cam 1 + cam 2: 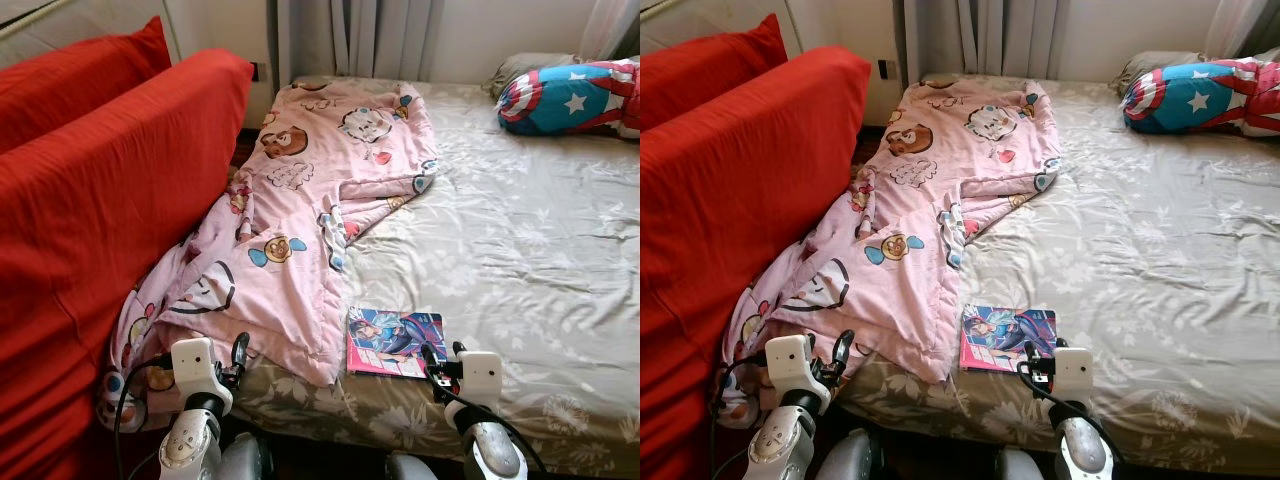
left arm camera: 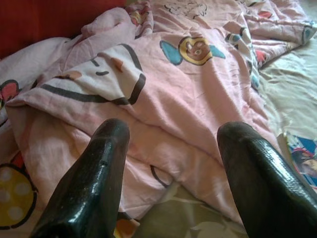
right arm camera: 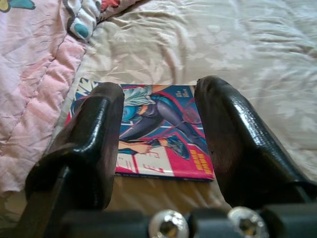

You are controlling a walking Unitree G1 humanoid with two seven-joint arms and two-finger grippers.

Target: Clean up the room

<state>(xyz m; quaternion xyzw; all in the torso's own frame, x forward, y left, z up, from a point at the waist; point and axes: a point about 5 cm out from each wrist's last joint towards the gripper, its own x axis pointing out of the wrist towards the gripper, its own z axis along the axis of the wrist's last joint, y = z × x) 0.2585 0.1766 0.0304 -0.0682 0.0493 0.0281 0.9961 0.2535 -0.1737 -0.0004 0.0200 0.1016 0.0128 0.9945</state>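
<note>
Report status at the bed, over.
Left gripper open over pink quilt. Right gripper open, lined up on comic book. Book flat on bedsheet, quilt edge beside it.

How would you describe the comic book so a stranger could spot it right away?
Look at the bed, along its near edge. Just right of the pink cartoon blanket lies a flat comic book, right in front of the right gripper. Its glossy blue and pink cover stands out against the beige sheet.

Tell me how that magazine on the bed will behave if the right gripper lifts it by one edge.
The magazine looks thin and glossy, so it will probably sag and may slip between the open right gripper fingers. Lying flat on the soft sheet, its edge seems hard to get under.
</note>
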